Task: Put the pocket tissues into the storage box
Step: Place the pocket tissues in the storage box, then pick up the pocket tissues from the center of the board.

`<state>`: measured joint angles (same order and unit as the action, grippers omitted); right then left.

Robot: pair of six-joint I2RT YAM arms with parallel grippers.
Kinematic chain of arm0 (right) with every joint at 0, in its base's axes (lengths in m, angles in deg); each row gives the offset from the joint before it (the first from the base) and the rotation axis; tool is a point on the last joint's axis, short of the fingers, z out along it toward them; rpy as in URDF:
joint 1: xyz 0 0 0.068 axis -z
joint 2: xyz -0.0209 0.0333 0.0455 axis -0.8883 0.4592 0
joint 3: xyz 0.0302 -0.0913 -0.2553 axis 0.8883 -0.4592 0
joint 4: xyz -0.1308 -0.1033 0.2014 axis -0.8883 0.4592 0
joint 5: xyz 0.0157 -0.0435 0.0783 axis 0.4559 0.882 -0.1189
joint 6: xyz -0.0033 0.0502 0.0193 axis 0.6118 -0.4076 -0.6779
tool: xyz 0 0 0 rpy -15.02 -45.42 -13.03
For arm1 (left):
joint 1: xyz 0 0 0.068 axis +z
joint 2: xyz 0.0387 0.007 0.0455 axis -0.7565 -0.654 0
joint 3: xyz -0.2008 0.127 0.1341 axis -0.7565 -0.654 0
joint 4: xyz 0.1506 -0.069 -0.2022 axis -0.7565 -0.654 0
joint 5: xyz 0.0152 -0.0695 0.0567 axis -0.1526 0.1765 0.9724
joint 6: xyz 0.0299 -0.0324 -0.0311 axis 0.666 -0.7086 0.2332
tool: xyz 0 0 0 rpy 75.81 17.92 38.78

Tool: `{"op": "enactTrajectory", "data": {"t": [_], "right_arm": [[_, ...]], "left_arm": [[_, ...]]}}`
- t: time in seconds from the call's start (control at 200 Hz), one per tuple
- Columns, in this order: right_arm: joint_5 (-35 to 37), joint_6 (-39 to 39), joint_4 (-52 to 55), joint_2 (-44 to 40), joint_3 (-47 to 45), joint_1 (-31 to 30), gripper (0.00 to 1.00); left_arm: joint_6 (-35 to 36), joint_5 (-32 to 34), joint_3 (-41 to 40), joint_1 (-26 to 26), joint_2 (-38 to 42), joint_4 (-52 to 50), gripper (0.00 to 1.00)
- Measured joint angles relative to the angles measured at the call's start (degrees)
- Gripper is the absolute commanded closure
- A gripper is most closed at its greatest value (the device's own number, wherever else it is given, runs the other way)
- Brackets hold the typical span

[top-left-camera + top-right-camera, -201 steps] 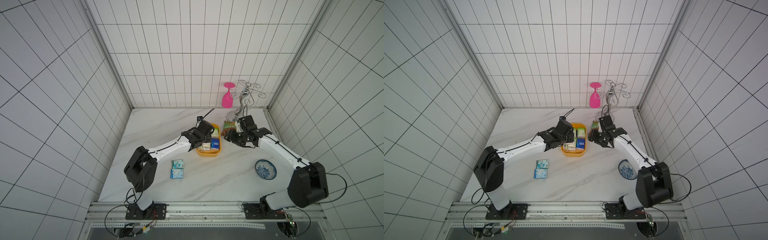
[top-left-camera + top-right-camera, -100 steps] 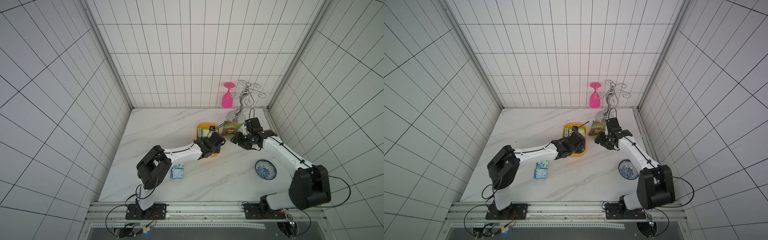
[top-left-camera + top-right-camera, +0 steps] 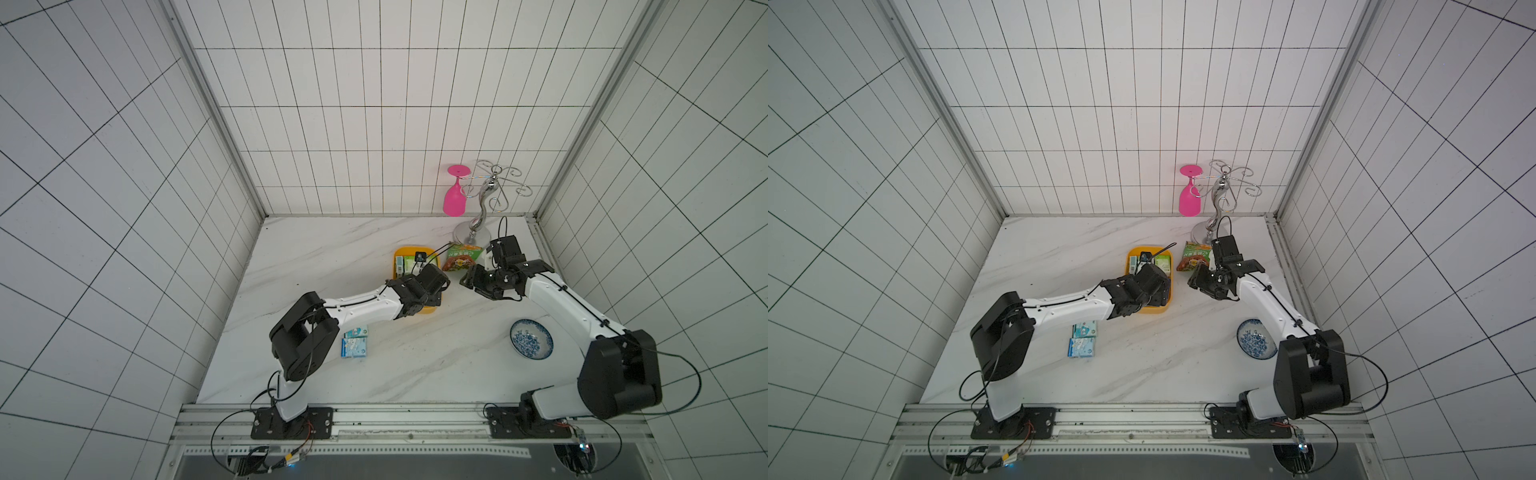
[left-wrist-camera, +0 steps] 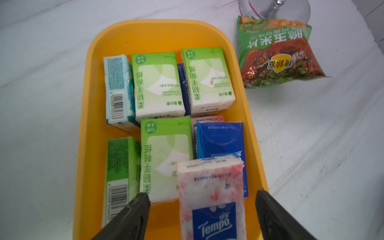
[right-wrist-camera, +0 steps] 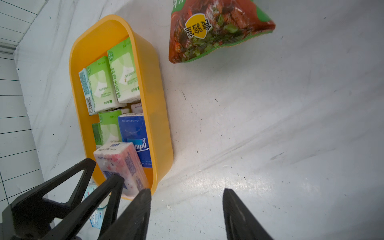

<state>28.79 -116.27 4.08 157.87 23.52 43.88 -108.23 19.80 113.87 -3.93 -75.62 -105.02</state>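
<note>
Storage box (image 4: pixel 252 128) first, since it is the biggest of your task's things: a shallow yellow-orange tray that reads as stiff and light, sitting on the marble table (image 3: pixel 316 253) just beside the crinkled snack bag (image 4: pixel 276 54). You need not grip it at all.

Pocket tissues (image 4: pixel 160 87) come next. Eight or so packets lie packed flat inside the tray, green, dark blue and teal, and a pink-white packet (image 4: pixel 209 191) leans on top of the blue one at the near end. Two teal packets (image 3: pixel 354 343) still lie on the table near the left arm's elbow, well apart from the tray. Judge these as light, soft and squashy under a slick film wrap; take each across its short width at the middle, with a modest squeeze, so it neither bulges nor slides out.

Your left gripper (image 4: pixel 202 197) hangs over the near end of the tray with its jaws spread wide on either side of the pink-white packet, touching nothing. Half a second back it was narrower and still carrying that packet in; a second back it was working at the tray's far side.

Your right gripper (image 5: pixel 187 199) hovers beside the tray, jaws partly apart and empty. It has drifted slightly away from the tray since a second ago.
</note>
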Motion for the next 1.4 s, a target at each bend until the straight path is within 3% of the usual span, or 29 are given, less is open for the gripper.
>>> {"op": "enactTrajectory", "data": {"t": [0.125, 0.22, 0.4, 0.555, 1.044, 1.249, 1.399], "right_arm": [[-1.49, 2.29, 0.28, 0.02, 0.11, -1.95, 0.52], [-1.57, 4.15, 1.31, 0.26, 0.66, -6.86, 0.63], [-1.27, 5.11, -0.04, 1.79, 1.18, -17.29, 0.71], [0.22, 3.61, -3.58, 5.53, 1.84, -22.47, 0.75], [7.52, 2.05, -6.73, 16.06, 5.66, -23.19, 0.76], [8.35, 2.1, -6.49, 15.34, 5.66, -23.26, 0.74], [8.28, 1.66, -6.43, 10.32, 5.66, -23.37, 0.71]], "left_arm": [[-1.46, 0.35, -0.02, 1.88, 5.99, -1.75, 0.02], [-3.17, -0.68, -1.14, 5.73, 12.15, -1.7, 0.02], [-8.0, -11.45, -10.16, 20.87, 23.47, 1.77, 0.03], [-9.64, -18.78, -16.87, 31.78, 26.62, 0.76, 0.02], [-9.31, -22.75, -20.17, 40.59, 31.91, -12.15, 0.02], [-9.53, -26.4, -20.15, 40.76, 30.12, -19.17, 0.02], [-10.71, -28.65, -20.72, 40.76, 29.81, -22.25, 0.02]]}}
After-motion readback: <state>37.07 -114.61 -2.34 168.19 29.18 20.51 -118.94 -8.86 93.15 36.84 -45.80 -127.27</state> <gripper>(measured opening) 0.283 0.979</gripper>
